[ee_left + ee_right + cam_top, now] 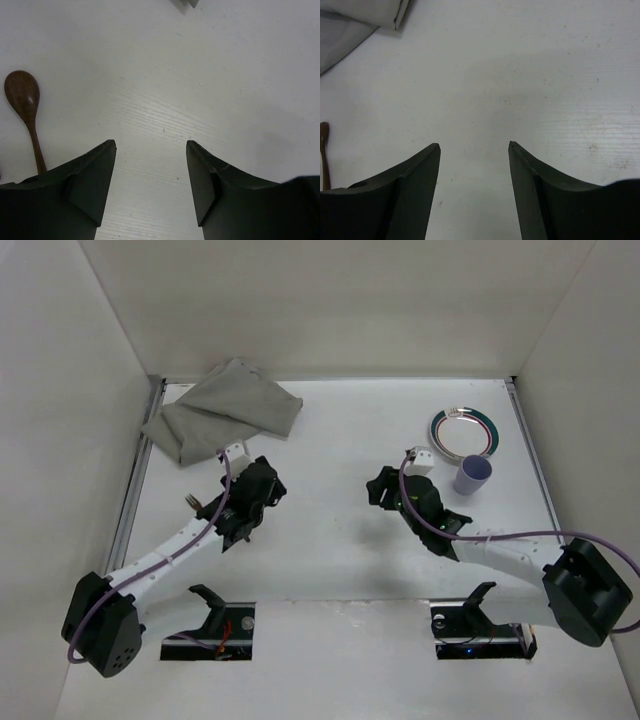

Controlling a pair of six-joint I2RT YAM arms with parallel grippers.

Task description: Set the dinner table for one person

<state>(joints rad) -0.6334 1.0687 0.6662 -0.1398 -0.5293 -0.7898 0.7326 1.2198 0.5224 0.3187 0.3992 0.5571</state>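
Observation:
The dinner table is a white tabletop with my two arms over its middle. My left gripper hovers open above bare table with nothing between its fingers. A brown wooden spoon lies to its left, bowl away from me. In the top view a wooden utensil end shows beside the left arm. My right gripper is also open and empty over bare table. A plate with a coloured rim and a lilac cup stand at the back right.
A crumpled grey cloth lies at the back left. A brown wooden handle shows at the left edge of the right wrist view. Thin metal rails run along the table's sides, with white walls around.

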